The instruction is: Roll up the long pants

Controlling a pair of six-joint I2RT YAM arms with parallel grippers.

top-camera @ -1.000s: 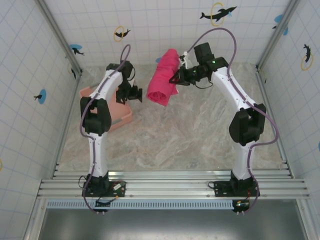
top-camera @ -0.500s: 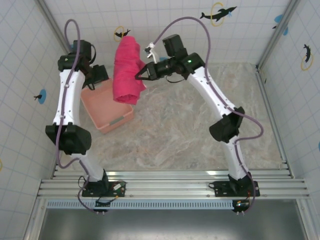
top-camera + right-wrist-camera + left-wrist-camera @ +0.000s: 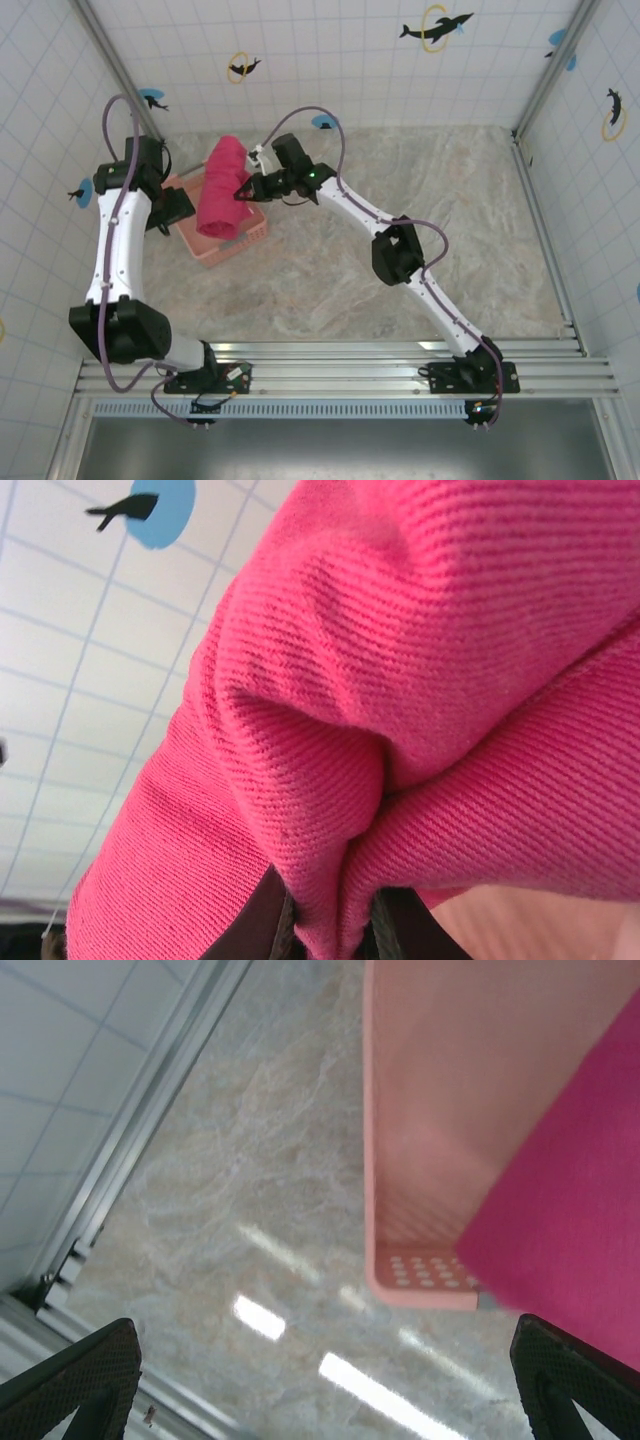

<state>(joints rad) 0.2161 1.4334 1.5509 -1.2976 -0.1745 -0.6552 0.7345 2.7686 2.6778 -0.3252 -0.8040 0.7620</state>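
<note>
The long pants (image 3: 222, 188) are a bright magenta rolled bundle, hanging over the pale pink lattice basket (image 3: 238, 245) at the table's left rear. My right gripper (image 3: 243, 190) is shut on the bundle's right side. In the right wrist view a fold of the pants (image 3: 400, 680) is pinched between the dark fingers (image 3: 262, 925), with the basket (image 3: 570, 930) below. My left gripper (image 3: 178, 206) stands open at the basket's left, holding nothing. In the left wrist view its fingertips (image 3: 75, 1380) stand wide apart above the table, with the basket's corner (image 3: 430, 1280) and the pants (image 3: 580, 1210) on the right.
Tiled walls with metal corner posts (image 3: 120, 80) close in the marble table top (image 3: 400, 170) on three sides. Aluminium rails (image 3: 340, 365) run along the near edge. A wall rail (image 3: 150, 1140) lies close to my left gripper.
My right arm has carried the rolled pants from the back centre leftwards to above the basket. My left arm has swung out to the basket's left, still open.
</note>
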